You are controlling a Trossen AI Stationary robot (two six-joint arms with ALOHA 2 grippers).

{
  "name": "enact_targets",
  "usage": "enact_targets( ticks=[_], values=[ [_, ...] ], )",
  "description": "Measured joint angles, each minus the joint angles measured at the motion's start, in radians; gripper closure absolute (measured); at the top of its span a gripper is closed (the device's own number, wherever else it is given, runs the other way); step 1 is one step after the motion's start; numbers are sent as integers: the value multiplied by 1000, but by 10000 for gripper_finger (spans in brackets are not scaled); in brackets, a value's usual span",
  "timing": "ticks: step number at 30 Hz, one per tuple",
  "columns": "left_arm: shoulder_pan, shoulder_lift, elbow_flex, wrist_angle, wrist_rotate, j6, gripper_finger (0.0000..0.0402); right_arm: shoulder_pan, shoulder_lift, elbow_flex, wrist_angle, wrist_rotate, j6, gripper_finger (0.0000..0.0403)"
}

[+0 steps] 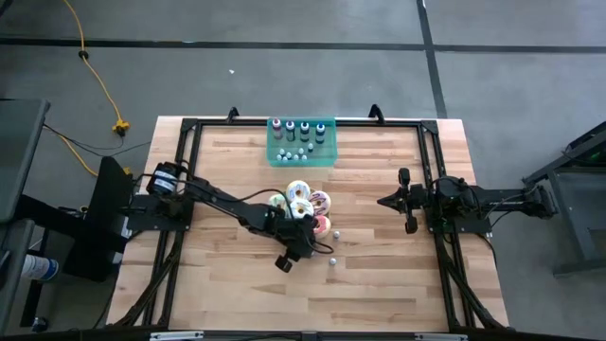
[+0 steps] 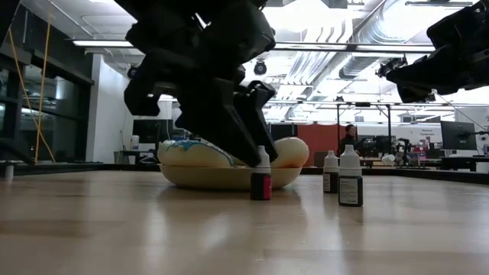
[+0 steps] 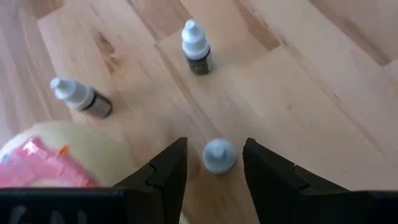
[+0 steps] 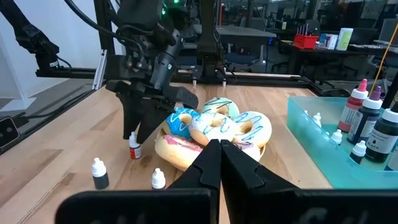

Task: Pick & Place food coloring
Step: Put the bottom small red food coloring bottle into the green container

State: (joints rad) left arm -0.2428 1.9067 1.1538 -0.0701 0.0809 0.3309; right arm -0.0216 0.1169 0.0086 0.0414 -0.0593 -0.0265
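Observation:
One small food coloring bottle [image 3: 219, 155] with a white cap and a red label [image 2: 260, 183] stands upright on the table beside the donuts. My left gripper [image 3: 214, 142] is open and slants down over it, one finger on each side, with a gap showing on both sides. Two more small bottles [image 3: 198, 50] [image 3: 81, 96] stand farther out on the wood [image 1: 332, 259] [image 1: 333, 232]. My right gripper [image 4: 219, 149] is shut with nothing in it and waits level at the table's right side [image 1: 383, 201].
Frosted donuts [image 1: 299, 203] sit on a plate [image 2: 229, 179] right beside my left gripper. A translucent teal tray [image 1: 301, 144] at the far edge holds several larger and smaller bottles. Bare wood lies toward the near edge.

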Motion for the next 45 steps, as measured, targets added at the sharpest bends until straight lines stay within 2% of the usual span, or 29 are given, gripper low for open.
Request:
enact_targets(
  ticks=[18,31,38,45],
  values=[
    [-2,24,1,21,6,-52,258,0,0,0,0,0,0,402],
    [-2,23,1,20,6,-75,358,0,0,0,0,0,0,402],
    [0,23,7,13,-18,-142,364,0,0,0,0,0,0,402],
    [0,-10,74,-85,-20,-307,366,0,0,0,0,0,0,402]
  ],
)
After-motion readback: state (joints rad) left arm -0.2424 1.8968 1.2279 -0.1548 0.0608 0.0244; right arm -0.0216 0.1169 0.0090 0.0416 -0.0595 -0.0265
